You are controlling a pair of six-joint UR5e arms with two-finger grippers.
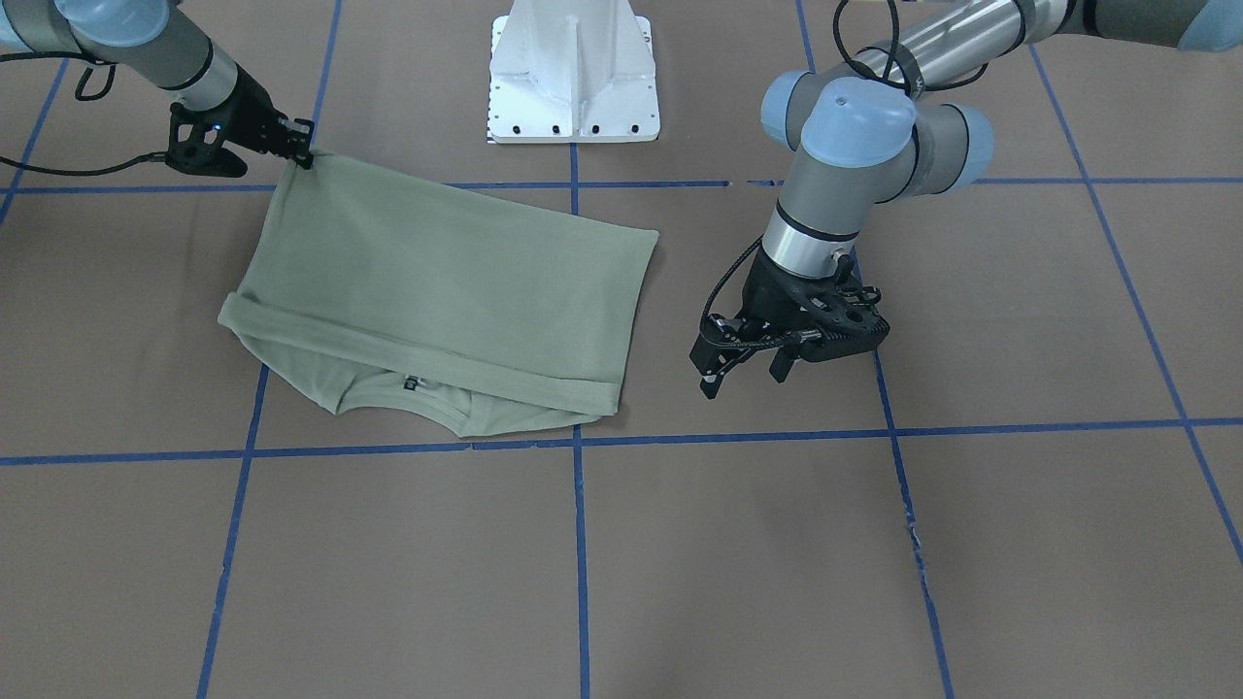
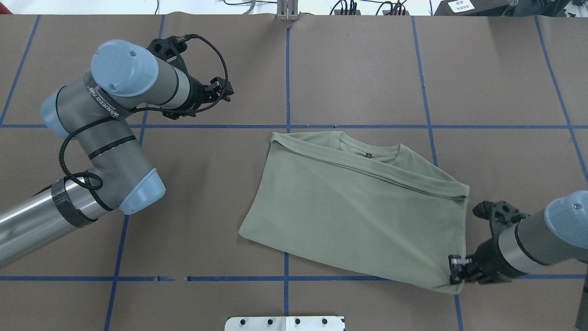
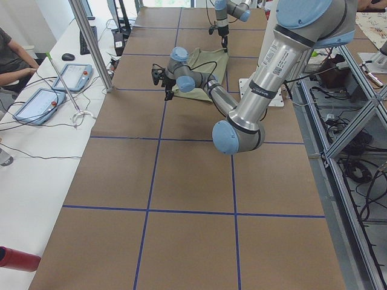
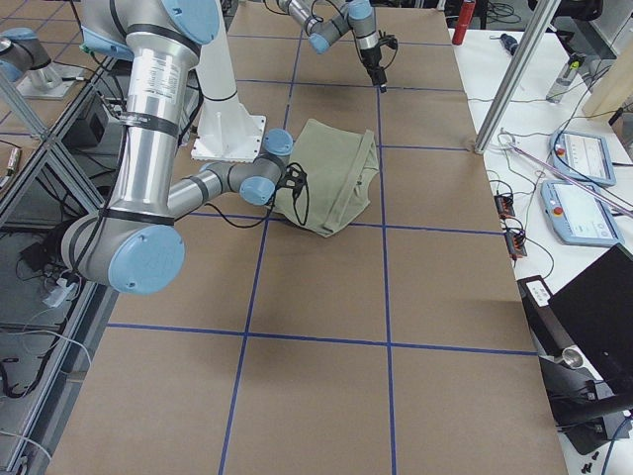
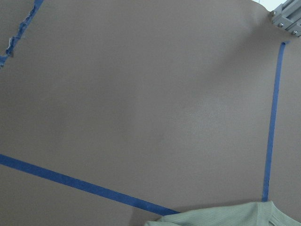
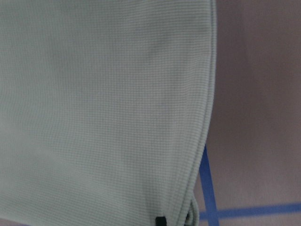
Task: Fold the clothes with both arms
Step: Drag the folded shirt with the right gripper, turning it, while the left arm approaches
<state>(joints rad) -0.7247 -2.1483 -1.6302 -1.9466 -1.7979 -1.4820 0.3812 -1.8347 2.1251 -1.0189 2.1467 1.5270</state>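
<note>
The pale sage-green shirt [image 1: 437, 291] lies folded on the brown table, with its round neck and label [image 1: 408, 383] on the operators' side; it also shows in the overhead view [image 2: 353, 207]. My right gripper [image 1: 303, 155] is shut on one corner of the shirt nearest the robot's base and holds it slightly lifted [image 2: 455, 271]. The right wrist view is filled with shirt fabric [image 6: 103, 103]. My left gripper [image 1: 743, 379] is open and empty, hovering over bare table to the side of the shirt [image 2: 223, 89]. The left wrist view shows only the shirt's edge [image 5: 225, 219].
The white pedestal base [image 1: 573, 78] stands at the robot's side of the table. Blue tape lines [image 1: 579, 544] grid the brown surface. A side table with tablets [image 3: 39, 103] runs along the far edge, and a person sits there.
</note>
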